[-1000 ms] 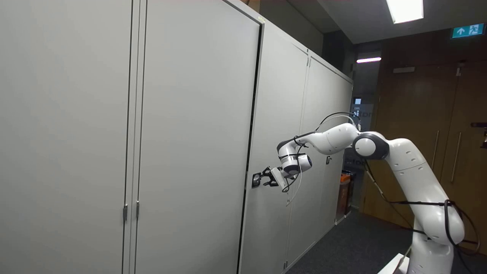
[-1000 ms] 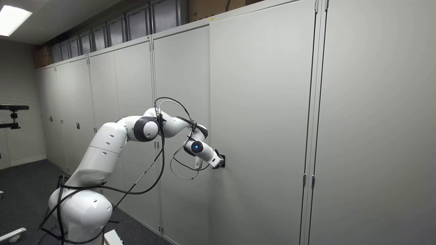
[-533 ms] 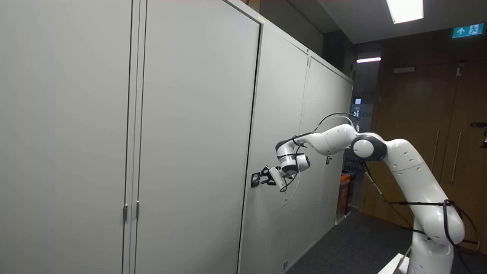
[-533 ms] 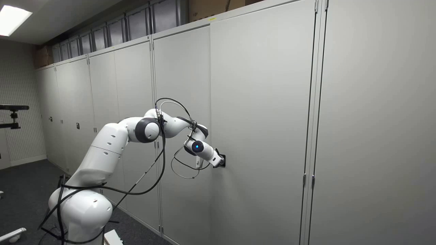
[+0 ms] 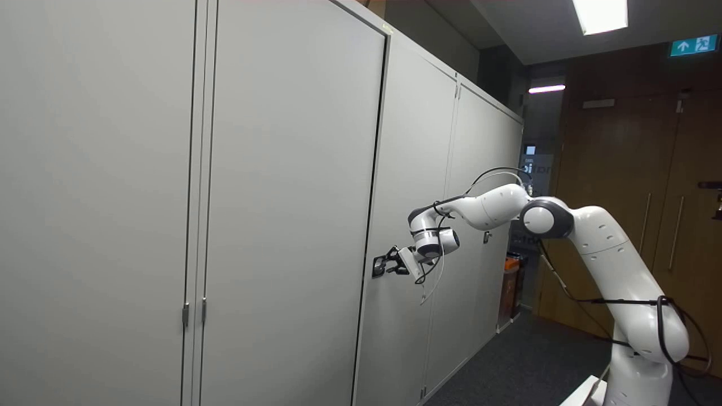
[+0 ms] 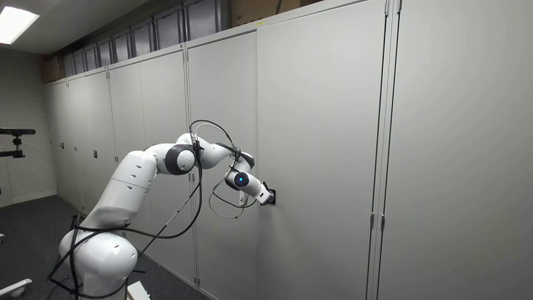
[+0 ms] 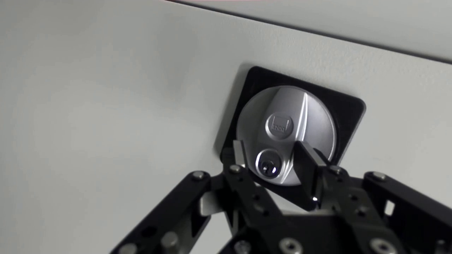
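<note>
Gripper (image 7: 270, 150) partly spread astride knob's ridge (image 7: 280, 123)

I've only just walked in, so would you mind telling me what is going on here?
A white robot arm reaches to a tall grey cabinet door. Its gripper is at the round silver handle, which sits on a black square plate. The fingers stand apart, one on each side of the handle's raised grip; whether they pinch it I cannot tell. Only a narrow dark seam shows along the door's edge.
</note>
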{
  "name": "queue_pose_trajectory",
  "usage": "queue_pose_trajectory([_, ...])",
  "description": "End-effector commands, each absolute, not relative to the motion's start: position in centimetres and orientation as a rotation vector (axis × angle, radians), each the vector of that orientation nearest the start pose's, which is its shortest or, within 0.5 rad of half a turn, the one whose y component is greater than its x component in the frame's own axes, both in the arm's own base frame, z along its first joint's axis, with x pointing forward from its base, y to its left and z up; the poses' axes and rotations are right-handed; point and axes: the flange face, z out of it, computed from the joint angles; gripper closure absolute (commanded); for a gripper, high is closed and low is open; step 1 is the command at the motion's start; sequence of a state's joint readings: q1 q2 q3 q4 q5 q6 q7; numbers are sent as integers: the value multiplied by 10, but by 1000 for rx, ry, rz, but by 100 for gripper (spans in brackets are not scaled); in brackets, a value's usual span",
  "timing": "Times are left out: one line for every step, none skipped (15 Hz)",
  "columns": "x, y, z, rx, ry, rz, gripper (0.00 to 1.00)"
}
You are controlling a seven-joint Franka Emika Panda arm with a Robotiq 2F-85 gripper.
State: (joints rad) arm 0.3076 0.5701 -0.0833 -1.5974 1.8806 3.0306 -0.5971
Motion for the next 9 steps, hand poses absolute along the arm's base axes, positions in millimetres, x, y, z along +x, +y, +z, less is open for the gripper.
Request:
queue_pose_trajectory([694,96,330,-1981,1048,-862,61])
queue_pose_trajectory([694,98,331,-1979,1046,-863,60])
queue_pose_trajectory([695,99,331,-1979,1045,-863,61])
queue_pose_trajectory([696,100,331,-1978,1043,-864,61])
queue_pose_trajectory([697,102,330,-1979,1042,-862,60])
queue_pose_trajectory([698,104,329,-1979,1040,-862,59])
queue_pose_trajectory([700,105,327,-1979,1040,-861,58])
queue_pose_trajectory([701,105,326,-1978,1040,-860,57])
queue_pose_trajectory([701,105,326,-1978,1041,-859,56])
